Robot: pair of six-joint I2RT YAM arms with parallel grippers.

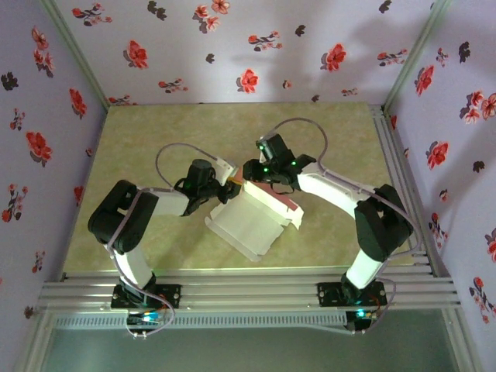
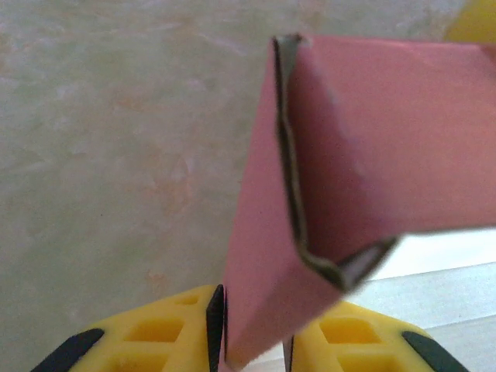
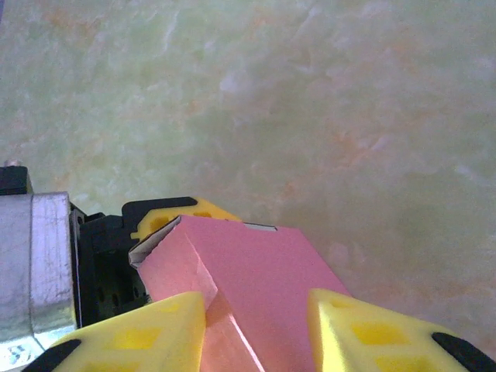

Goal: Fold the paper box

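The paper box [image 1: 249, 223] is sitting half-formed over the table [image 1: 147, 139], between the two arms. Its pale face is showing upward, w/ a strip of pink along the box's far-right edge. I cannot tell if the box's near edge is resting on the surface or hanging a little above it. In the left wrist cam a pink panel of the box [image 2: 364, 139] is standing up and bending at a corner crease. It is not lying flat against its neighbour yet.

The left gripper [image 1: 223, 188] is working at the box's far-left corner. Its jaws are standing narrow and still part open around the lower end of that pink panel, so I am not reading this as a real hold on the card yet.

The right gripper [image 3: 257, 329] is sitting at the box's far-right edge, one finger on each side of a pink flap w/ a fold ridge running between them. Whether the pads are already pressing, I cannot tell.

Risks, in my judgement:
- The card is thin, so if the two arms are pulling apart, the corner crease could tear or crush.
- If the jaws are closing on the ridge, they could set a wrong crease.
- If the left pinch is slipping once it is made, the panel will probably spring back open.
- The box is light and nothing is pinning it, so a push could turn it.
- Both grippers are close together at the box's far side, so a collision is possible.
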